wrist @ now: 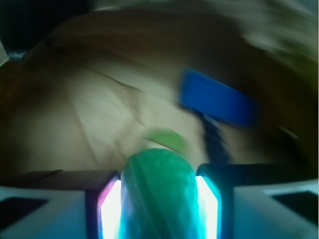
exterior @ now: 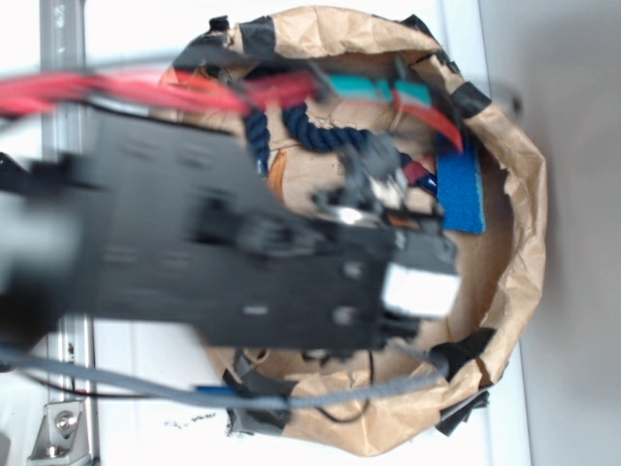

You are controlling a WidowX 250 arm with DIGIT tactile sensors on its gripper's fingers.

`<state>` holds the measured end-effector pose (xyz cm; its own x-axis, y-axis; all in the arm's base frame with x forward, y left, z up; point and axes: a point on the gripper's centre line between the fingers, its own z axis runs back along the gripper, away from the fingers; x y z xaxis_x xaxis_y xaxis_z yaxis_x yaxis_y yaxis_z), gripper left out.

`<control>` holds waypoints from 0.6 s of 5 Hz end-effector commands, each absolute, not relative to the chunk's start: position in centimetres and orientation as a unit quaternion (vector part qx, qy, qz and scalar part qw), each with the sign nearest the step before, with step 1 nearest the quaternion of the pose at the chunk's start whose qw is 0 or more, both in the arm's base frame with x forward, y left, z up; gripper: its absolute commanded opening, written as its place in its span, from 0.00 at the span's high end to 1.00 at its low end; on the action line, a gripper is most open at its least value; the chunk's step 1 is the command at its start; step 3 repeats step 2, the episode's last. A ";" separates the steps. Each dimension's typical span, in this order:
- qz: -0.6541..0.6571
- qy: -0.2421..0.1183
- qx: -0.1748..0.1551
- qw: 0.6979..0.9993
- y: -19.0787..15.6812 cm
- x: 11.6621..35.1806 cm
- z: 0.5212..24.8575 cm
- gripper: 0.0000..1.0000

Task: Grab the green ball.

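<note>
In the wrist view the green ball [wrist: 158, 191], teal-green with a grooved surface, sits squeezed between my two lit fingers [wrist: 110, 209], held above the brown paper floor of the bag. My gripper [wrist: 158, 204] is shut on it. In the exterior view my black arm covers the middle of the paper bag [exterior: 519, 184]; the gripper [exterior: 374, 189] shows only blurred and the ball is hidden there.
A blue flat block [wrist: 219, 102] [exterior: 461, 189] lies by the bag's right wall. A dark blue rope [exterior: 310, 131] lies at the far side. A small lime-green thing [wrist: 167, 138] lies below the ball. Red cables [exterior: 116, 92] cross above.
</note>
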<state>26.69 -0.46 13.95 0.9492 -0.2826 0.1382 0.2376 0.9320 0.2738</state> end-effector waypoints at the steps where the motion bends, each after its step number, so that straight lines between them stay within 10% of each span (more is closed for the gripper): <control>1: 0.129 -0.055 0.079 0.987 -0.9 26.1 22.4 1.00; 3: 0.165 -0.023 0.067 0.984 -1.2 25.9 22.3 1.00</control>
